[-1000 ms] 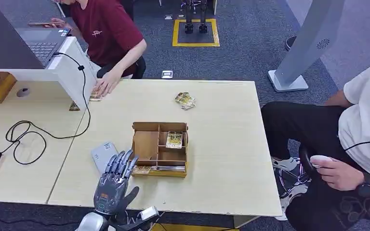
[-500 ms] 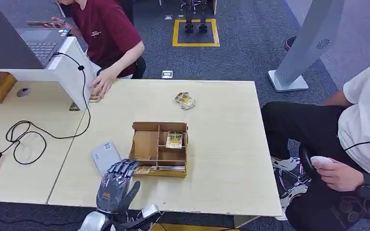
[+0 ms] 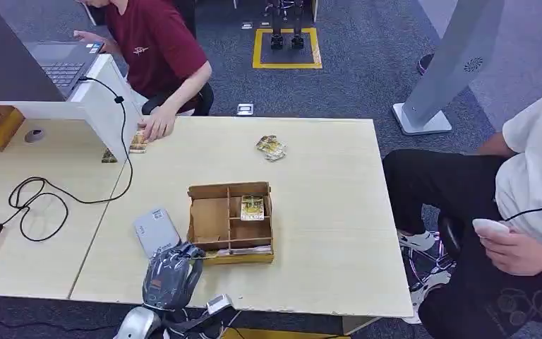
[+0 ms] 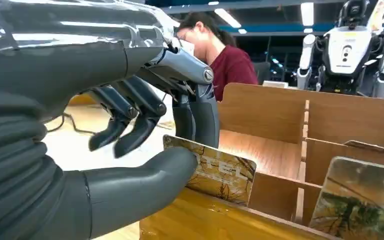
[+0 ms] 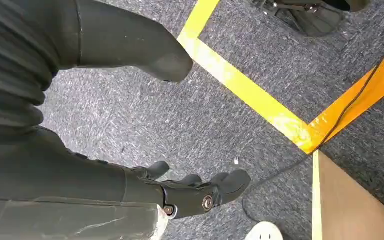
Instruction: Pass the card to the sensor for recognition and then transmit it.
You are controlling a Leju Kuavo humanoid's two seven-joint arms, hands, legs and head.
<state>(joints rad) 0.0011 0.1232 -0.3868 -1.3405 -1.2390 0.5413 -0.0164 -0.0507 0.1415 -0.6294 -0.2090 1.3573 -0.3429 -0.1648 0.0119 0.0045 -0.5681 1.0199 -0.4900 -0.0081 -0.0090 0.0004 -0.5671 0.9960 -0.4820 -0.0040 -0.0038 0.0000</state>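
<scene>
We have the left hand (image 4: 145, 145) pinching a card (image 4: 215, 170) at the near-left corner of the wooden compartment box (image 3: 212, 220). Scanning and handover remain. The grey sensor (image 3: 155, 231) lies just beside the box. The right hand (image 5: 190, 192) hangs with fingers apart, holding nothing.

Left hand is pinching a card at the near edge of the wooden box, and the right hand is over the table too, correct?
Not quite. The left hand does pinch the card at the wooden box, but the right hand hangs over the carpeted floor, as the right wrist view shows.
</scene>
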